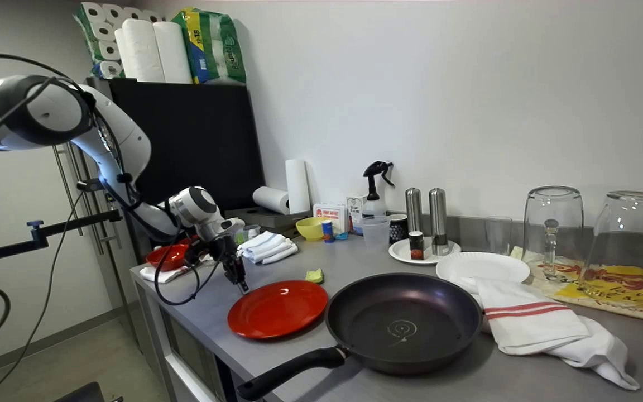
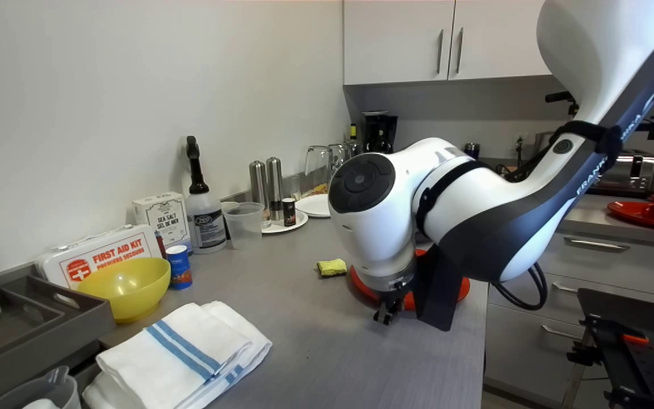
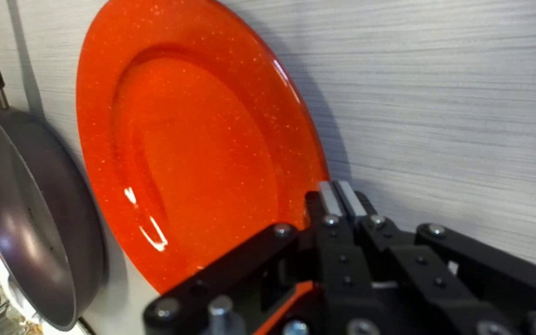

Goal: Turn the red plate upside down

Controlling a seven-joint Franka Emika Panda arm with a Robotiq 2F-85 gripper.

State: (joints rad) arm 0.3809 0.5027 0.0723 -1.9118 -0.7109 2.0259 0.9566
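Observation:
The red plate [image 1: 278, 309] lies face up on the grey counter. In an exterior view it is mostly hidden behind the arm [image 2: 362, 287]. In the wrist view its glossy, speckled face [image 3: 193, 139] fills the left half. My gripper [image 1: 243, 288] points down at the plate's edge, with its tips close to the counter. In the wrist view the gripper [image 3: 339, 184] has its two grey pads together, with only a thin dark line between them. The tips meet the rim, and I cannot make out any rim caught between them. The near part of the rim is hidden behind the fingers.
A black frying pan [image 1: 405, 324] stands close beside the plate, its handle toward the counter's front edge. A yellow sponge [image 2: 331, 267] lies behind the plate. A striped white towel [image 1: 528, 318], a white plate [image 1: 483, 267] and folded towels [image 2: 174, 352] lie farther off.

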